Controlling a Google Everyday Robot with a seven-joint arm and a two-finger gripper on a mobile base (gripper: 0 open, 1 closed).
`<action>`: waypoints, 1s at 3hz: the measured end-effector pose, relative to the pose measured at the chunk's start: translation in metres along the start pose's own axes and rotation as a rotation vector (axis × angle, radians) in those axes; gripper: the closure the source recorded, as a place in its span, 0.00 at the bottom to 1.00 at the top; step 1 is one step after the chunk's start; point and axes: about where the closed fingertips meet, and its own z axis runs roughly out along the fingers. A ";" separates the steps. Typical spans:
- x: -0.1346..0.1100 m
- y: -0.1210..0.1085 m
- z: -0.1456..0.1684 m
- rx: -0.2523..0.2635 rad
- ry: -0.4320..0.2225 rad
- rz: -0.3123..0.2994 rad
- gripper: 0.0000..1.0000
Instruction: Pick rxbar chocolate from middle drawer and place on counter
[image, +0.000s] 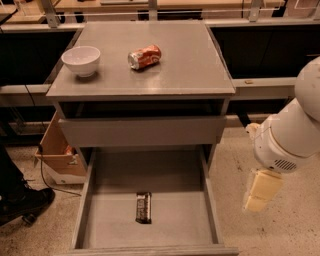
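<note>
The rxbar chocolate (143, 207), a slim dark bar with pale lettering, lies flat on the floor of the open middle drawer (210, 200), near its front centre. The counter (185, 65) is the grey cabinet top above it. My gripper (260, 192), a cream-coloured piece under the white arm (290, 135), hangs to the right of the drawer, outside its right wall and above the floor. It holds nothing that I can see.
A white bowl (81, 60) and a crushed orange soda can (144, 56) sit on the counter. A closed drawer front (142, 131) is above the open drawer. A cardboard box (57, 150) and a dark shoe (22, 200) are at the left.
</note>
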 end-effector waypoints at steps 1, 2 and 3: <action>0.000 0.000 0.000 0.000 0.000 0.000 0.00; -0.008 0.001 0.008 -0.001 -0.030 0.001 0.00; -0.035 0.011 0.061 -0.061 -0.094 0.034 0.00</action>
